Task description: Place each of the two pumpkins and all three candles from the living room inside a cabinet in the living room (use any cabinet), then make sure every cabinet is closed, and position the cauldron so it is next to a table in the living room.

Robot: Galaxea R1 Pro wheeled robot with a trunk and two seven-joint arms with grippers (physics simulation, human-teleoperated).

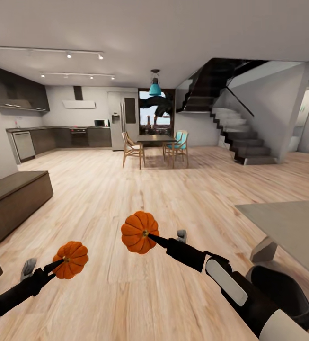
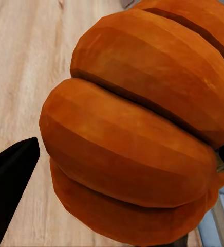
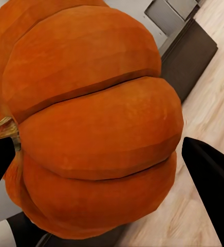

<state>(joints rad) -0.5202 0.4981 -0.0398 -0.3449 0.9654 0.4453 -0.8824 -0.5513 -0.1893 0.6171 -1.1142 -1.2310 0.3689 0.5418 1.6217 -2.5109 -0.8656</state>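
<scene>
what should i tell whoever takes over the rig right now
Left gripper: jaws shut on left pumpkin.
Right gripper: jaws shut on right pumpkin.
Both pumpkins are carried above the wood floor. The cabinet stands ahead on the left; a front at its near end looks open. The table is on the right, with the cauldron on the floor close beside it.
Done: both pumpkins picked up.
Left: stow the pumpkins, find and stow the three candles, close the cabinet, check the cauldron.

Left arm: black, reaches forward from the head view's lower left, held low.
Left gripper (image 1: pixel 65 260): clamped on a pumpkin (image 1: pixel 70 259); one dark finger (image 2: pixel 9 177) shows beside it.
Right arm: white and black, extends diagonally forward, raised higher.
Right gripper (image 1: pixel 147 234): clamped on a second pumpkin (image 1: pixel 139 231), black fingers (image 3: pixel 212 177) flanking it.
</scene>
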